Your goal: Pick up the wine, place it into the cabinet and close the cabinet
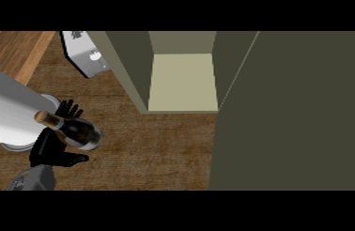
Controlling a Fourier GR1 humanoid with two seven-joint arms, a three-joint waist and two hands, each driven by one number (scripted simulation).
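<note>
Dark glass wine bottle with a pale label is seen at 8 o'clock, tilted, cork-coloured top toward 10 o'clock, base toward 4 o'clock. The black left hand is open around it: fingers show past the bottle's 12 o'clock side and the thumb past its 6 o'clock side. The palm is mostly hidden behind the glass, so any contact points are covered. The grey forearm is cut off by the lower edge at 7 o'clock. The right hand is not seen. Whether the bottle is clear of the dark wooden counter cannot be told. The bottle's top overlaps a large pale grey cylinder cut off at 9 o'clock; what it is cannot be made out. The open olive-green cabinet is located at 12 o'clock, well apart from the bottle, with its pale inner floor exposed and its upper part cut off. A dark olive flat panel fills 3 o'clock; door or cabinet side cannot be told. A shiny grey metal plate with holes at 11 o'clock is partly hidden behind the cabinet wall.
</note>
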